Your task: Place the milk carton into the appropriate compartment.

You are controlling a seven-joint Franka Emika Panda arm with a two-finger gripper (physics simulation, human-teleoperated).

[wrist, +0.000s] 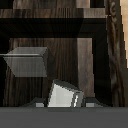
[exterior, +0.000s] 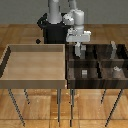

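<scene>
1. My arm point(exterior: 75, 20) reaches down from the top centre of the frame; my gripper point(exterior: 79, 50) hangs over the dark tray point(exterior: 95, 80), upper left compartment.
2. Jaw state unreadable at this size.
3. Small grey cube point(exterior: 84, 73) in the lower left compartment.
4. Pale grey can shape point(exterior: 116, 71) lower right.
5. Taller grey box point(exterior: 113, 50) upper right.
6. Light wooden tray point(exterior: 34, 82) fills the frame's left half.
</scene>
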